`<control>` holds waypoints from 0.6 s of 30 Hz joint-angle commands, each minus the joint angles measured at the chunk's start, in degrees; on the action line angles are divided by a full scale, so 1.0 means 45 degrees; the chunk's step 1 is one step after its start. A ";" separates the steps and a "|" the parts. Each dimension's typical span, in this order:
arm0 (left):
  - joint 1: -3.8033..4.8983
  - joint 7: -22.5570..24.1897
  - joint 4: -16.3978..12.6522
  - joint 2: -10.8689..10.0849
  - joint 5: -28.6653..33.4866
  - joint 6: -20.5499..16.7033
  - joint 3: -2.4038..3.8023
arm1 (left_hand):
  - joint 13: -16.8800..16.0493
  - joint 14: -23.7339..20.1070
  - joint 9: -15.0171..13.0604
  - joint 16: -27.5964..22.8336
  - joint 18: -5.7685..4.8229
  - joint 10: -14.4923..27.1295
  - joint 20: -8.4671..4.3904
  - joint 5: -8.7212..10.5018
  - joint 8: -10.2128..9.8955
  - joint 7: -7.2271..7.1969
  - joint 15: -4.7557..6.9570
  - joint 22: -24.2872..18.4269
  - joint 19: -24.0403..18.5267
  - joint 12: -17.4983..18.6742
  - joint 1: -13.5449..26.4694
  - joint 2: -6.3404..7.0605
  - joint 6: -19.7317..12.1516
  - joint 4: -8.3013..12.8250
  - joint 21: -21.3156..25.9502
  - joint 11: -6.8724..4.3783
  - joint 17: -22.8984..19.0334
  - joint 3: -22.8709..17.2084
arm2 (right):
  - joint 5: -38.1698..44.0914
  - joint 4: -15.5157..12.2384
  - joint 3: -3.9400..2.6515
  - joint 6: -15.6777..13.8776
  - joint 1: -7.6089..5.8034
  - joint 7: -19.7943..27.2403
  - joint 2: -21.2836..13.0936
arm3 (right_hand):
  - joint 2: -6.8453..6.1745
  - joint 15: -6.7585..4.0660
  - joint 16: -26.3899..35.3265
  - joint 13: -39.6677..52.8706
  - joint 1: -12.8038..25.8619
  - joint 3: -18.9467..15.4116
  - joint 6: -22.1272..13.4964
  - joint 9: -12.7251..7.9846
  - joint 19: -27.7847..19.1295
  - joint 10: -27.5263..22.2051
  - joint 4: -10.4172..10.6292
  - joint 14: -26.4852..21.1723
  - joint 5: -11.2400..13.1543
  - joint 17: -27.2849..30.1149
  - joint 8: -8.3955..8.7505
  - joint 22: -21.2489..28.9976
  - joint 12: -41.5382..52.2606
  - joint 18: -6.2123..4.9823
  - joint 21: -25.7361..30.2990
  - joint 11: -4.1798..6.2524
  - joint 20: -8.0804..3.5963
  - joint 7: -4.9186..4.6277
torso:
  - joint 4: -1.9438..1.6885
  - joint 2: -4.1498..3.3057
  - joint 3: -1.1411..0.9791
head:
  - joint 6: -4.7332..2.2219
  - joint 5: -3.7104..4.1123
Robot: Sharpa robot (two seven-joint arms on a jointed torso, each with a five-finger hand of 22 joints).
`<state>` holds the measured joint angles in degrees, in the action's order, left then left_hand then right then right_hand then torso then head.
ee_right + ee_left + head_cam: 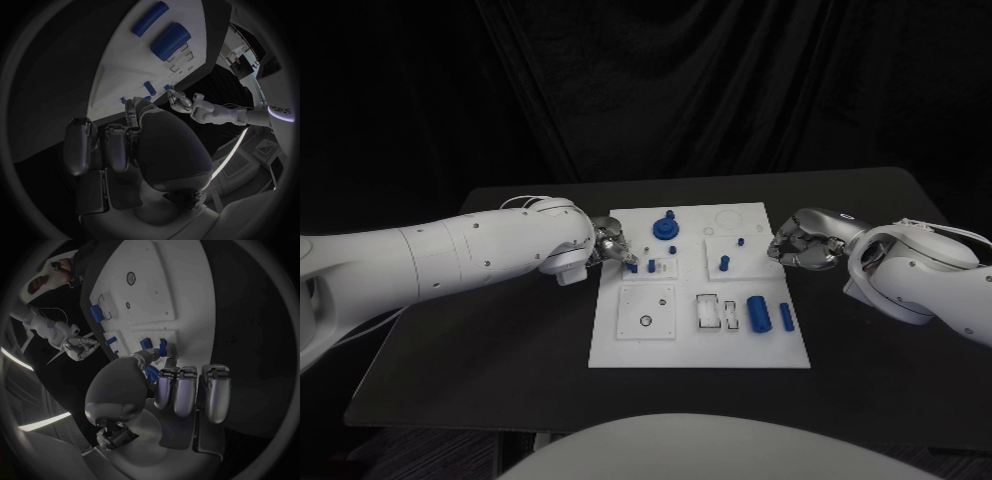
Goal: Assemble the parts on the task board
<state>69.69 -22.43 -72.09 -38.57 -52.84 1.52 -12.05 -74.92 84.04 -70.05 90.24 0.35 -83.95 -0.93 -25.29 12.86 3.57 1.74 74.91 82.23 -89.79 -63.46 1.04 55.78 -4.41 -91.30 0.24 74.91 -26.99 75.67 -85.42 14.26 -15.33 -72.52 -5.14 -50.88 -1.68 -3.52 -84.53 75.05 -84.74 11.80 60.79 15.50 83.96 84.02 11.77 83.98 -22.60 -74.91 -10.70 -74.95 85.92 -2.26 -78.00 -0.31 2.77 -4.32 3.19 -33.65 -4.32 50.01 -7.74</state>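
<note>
The white task board [701, 340] lies mid-table. On it are a blue knob [666, 228], several small blue pegs [724, 264], a thick blue cylinder [759, 313] and a thin blue rod [788, 317]. My left hand [610, 245] hovers at the board's left edge. Most of its fingers [187, 390] are curled in, and one reaches to a blue peg [164, 347] beside a second peg [145, 343]. Whether it pinches the peg is hidden. My right hand [802, 243] sits at the board's right edge, its fingers [106, 145] curled in and holding nothing. A small blue peg [128, 100] stands just past its fingertip.
A small black ring [646, 321] lies in the board's front left square, and white slotted blocks [710, 312] stand beside the cylinder. Bare black table [473, 380] surrounds the board, wider on the left. The table's front edge is close to the board.
</note>
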 commanded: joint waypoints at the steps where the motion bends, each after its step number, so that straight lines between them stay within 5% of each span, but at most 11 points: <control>1: -0.0065 0.0065 -0.0029 -0.0012 -0.0161 0.0200 -0.0009 | -0.3352 0.1324 -0.0015 -0.0054 0.0106 -0.1345 -0.0015 0.0079 0.0058 -0.0053 0.0052 0.2830 -0.0090 -0.0046 -0.0041 0.0047 -0.0041 -0.0013 0.0010 -0.0076 0.3354 0.0001 | 0.0011 -0.0005 -0.0010 0.0065 0.0030 -0.0194 -0.0021 | 0.0051 -0.0095 0.0069 0.1671 0.0069 0.0036 -0.0070 0.0014 0.0158 0.0261 0.0005 0.0910 -0.0056 -0.1249 0.0062 -0.2400 -0.0057 -0.0169 0.0066 0.0106 -0.0089 -0.0019 | -0.0006 0.0006 -0.0001 | -0.0002 0.0005; 18: -0.0121 -0.0015 -0.0070 -0.0094 -0.0164 0.0314 -0.0009 | -0.3352 0.1324 -0.0023 -0.0054 0.0114 -0.1345 -0.0019 0.0269 0.0051 -0.0059 0.0052 0.2807 -0.0170 -0.0046 -0.0041 0.0053 -0.0052 -0.0007 -0.0002 -0.0078 0.3354 0.0019 | 0.0011 0.0016 -0.0010 0.0113 0.0032 -0.0239 -0.0011 | 0.0051 -0.0095 0.0069 0.1671 0.0069 0.0036 -0.0070 0.0014 0.0158 0.0261 0.0005 0.0910 -0.0056 -0.1249 0.0062 -0.2400 -0.0057 -0.0169 0.0066 0.0106 -0.0089 -0.0019 | -0.0013 0.0004 0.0017 | -0.0002 -0.0038</control>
<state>69.58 -22.42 -72.48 -39.03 -53.07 1.66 -11.93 -74.91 84.04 -70.06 90.24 0.36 -83.95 -0.93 -24.27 12.84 3.59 1.74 74.91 81.81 -89.79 -63.30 1.19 55.75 -4.42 -91.30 0.24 74.91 -26.98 75.66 -85.37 14.26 -15.13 -72.52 -5.21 -50.90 -1.68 -3.52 -84.53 75.06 -84.74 11.79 60.80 15.49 83.96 84.02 11.77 83.98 -22.60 -74.91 -10.70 -74.93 85.95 -2.26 -78.00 -0.31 2.77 -4.32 3.13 -33.66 -4.25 50.01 -7.88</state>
